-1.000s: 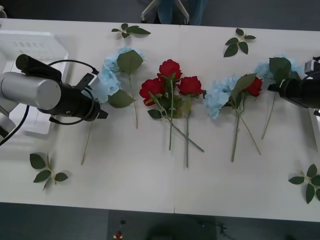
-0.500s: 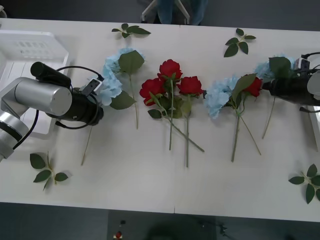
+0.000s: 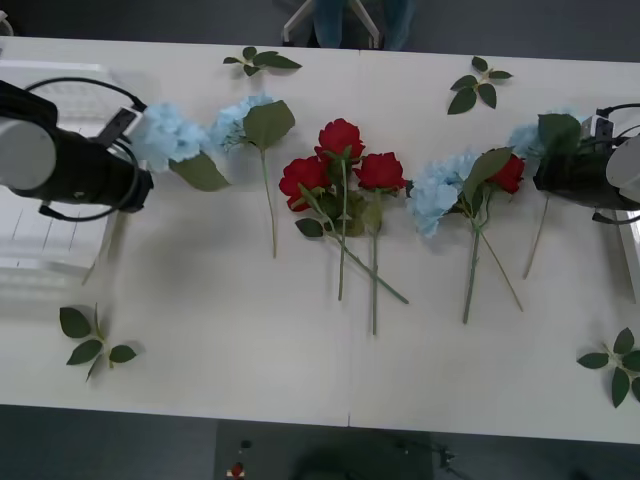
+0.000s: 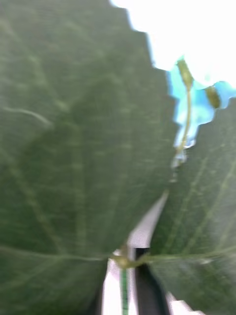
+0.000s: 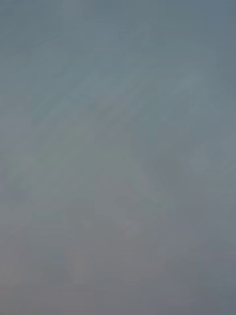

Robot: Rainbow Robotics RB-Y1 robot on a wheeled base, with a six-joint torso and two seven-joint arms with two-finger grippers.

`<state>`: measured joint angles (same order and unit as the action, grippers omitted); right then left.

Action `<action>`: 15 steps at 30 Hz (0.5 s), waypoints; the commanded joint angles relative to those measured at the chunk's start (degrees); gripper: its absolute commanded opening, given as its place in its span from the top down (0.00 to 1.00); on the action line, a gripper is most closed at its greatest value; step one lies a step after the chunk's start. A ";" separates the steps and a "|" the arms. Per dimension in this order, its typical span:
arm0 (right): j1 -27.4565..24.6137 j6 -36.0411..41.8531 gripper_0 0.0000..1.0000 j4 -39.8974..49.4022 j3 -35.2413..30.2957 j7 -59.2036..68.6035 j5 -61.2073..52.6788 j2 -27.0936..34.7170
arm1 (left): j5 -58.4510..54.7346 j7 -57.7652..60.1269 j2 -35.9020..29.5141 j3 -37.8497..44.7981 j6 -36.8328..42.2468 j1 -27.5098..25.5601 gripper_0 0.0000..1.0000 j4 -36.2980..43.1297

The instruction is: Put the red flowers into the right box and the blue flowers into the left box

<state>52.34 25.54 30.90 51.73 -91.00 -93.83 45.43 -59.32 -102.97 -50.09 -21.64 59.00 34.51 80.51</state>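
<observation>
While the left gripper point(image 3: 135, 180) hangs at about nine o'clock on the white table point(image 3: 250, 360), beside the translucent left box point(image 3: 40, 260), a pale blue flower point(image 3: 168, 135) with its large leaf point(image 3: 200, 172) sits right at its tip, lifted toward ten o'clock; the jaws are closed on its stem, though the arm's dark wrist hides them. A second blue flower point(image 3: 232, 122) lies just beside it, its stem running toward six o'clock. At the table's centre three red roses point(image 3: 340, 160) lie bunched, stems crossing toward six o'clock. Toward three o'clock a blue cluster point(image 3: 438, 192) touches a fourth red rose point(image 3: 510, 173), and another blue flower point(image 3: 530, 135) with a dark leaf point(image 3: 560, 130) lies against the right gripper point(image 3: 545, 178), whose jaws are hidden too, so their state cannot be told. From the right wrist, serrated green leaves point(image 4: 73, 147) press close, with blue petals point(image 4: 196, 103) behind. Loose leaf sprigs point(image 3: 262, 60) lie scattered near the table's edges.
</observation>
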 commanded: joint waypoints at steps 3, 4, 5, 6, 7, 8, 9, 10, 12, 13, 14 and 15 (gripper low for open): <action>1.88 -0.32 1.00 -0.14 -0.75 2.84 -0.12 0.45 | -6.94 2.51 -8.62 7.93 0.95 1.17 1.00 3.78; 1.88 -0.32 1.00 -0.14 -0.75 2.84 -0.65 0.71 | -8.09 2.51 -9.93 9.24 0.86 1.09 1.00 4.13; 1.88 -0.32 1.00 0.30 -0.75 2.84 -1.44 0.97 | -9.14 2.42 -11.34 10.65 0.95 1.00 1.00 4.31; 1.80 -0.32 1.00 0.47 -0.75 2.84 -2.05 1.32 | -9.76 2.33 -11.96 11.27 0.95 1.00 1.00 4.31; 1.80 -0.14 1.00 1.18 -0.75 2.84 -3.28 2.03 | -10.81 2.25 -13.19 12.50 0.95 1.00 1.00 4.31; 1.80 0.12 1.00 1.62 -0.75 2.76 -3.99 2.56 | -11.34 2.16 -13.63 13.02 0.95 0.91 1.00 4.31; 1.80 1.18 1.00 2.94 -0.75 2.76 -5.92 4.14 | -12.22 2.07 -15.21 14.25 0.95 0.82 1.00 4.31; 1.80 1.88 1.00 3.81 -0.66 2.49 -7.06 5.19 | -12.31 1.98 -16.00 14.96 0.95 0.56 1.00 4.22; 1.62 3.73 1.00 5.92 -0.75 2.14 -9.09 7.65 | -12.66 1.90 -17.58 16.36 0.86 -0.14 1.00 4.13; 1.44 4.78 1.00 7.68 -0.75 1.97 -10.14 9.59 | -12.57 1.81 -18.64 17.42 0.86 -1.02 1.00 4.13; 1.09 5.66 1.00 9.53 -0.75 1.70 -10.93 11.43 | -12.39 1.72 -19.25 18.47 0.77 -2.16 1.00 4.13; 0.74 6.01 1.00 10.58 -0.84 1.53 -11.37 12.22 | -12.39 1.63 -19.43 19.18 0.77 -2.87 1.00 4.13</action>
<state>52.31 31.08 38.33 51.73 -90.97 -103.93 52.09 -71.55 -102.97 -66.75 -5.16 60.00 33.88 83.84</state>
